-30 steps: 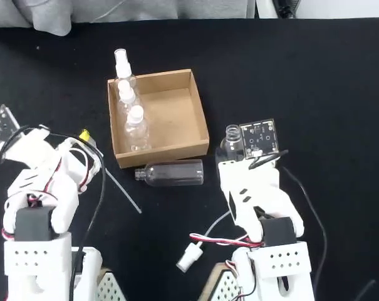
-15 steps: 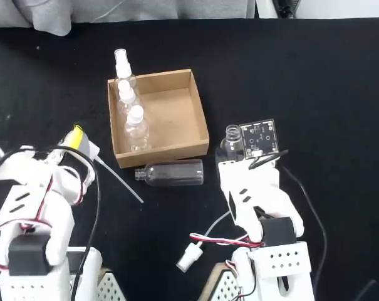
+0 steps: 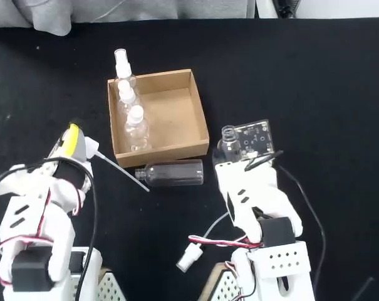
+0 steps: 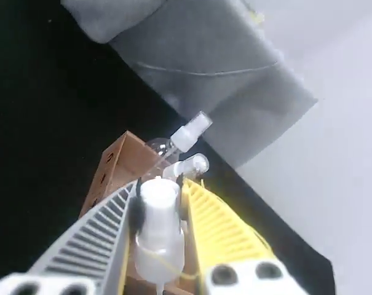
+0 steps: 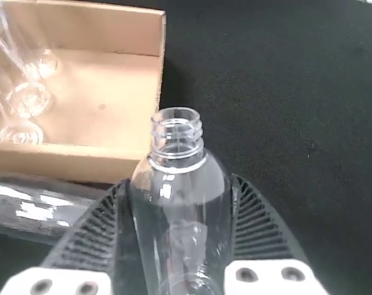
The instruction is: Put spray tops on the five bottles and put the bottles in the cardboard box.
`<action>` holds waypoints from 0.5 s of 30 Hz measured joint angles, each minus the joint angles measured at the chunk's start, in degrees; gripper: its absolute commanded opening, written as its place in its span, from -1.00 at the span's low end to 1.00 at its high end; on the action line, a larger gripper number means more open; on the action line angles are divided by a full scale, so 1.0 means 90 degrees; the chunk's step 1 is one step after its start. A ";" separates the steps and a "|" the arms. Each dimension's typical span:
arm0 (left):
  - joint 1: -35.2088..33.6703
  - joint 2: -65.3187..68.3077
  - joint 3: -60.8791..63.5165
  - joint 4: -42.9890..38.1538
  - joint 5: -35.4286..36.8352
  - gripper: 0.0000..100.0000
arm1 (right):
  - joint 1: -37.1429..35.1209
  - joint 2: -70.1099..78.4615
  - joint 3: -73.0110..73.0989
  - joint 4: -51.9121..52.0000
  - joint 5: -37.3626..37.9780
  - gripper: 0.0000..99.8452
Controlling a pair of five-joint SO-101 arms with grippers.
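Left gripper (image 4: 160,187) — clamped on a spray top (image 4: 156,230); its thin dip tube (image 3: 123,174) slants out toward the right gripper.

Right gripper (image 5: 178,184) — closed around an uncapped bottle (image 5: 176,132), held upright with its mouth open.

Cardboard box (image 3: 198,119) — ahead of both grippers; three capped bottles (image 3: 134,122) stand in a row along the wall nearer the left gripper.

Second uncapped bottle (image 3: 173,172) — on its side on the black counter (image 3: 314,81), between the grippers and just beside the box's near wall.

Loose spray top (image 3: 189,257) — on the counter behind the right gripper, near its arm's base.
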 measured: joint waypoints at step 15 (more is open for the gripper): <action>-0.0010 -0.0928 0.0293 0.0000 0.0020 -0.94 | -0.0527 0.0000 0.0000 0.0039 0.0615 -0.82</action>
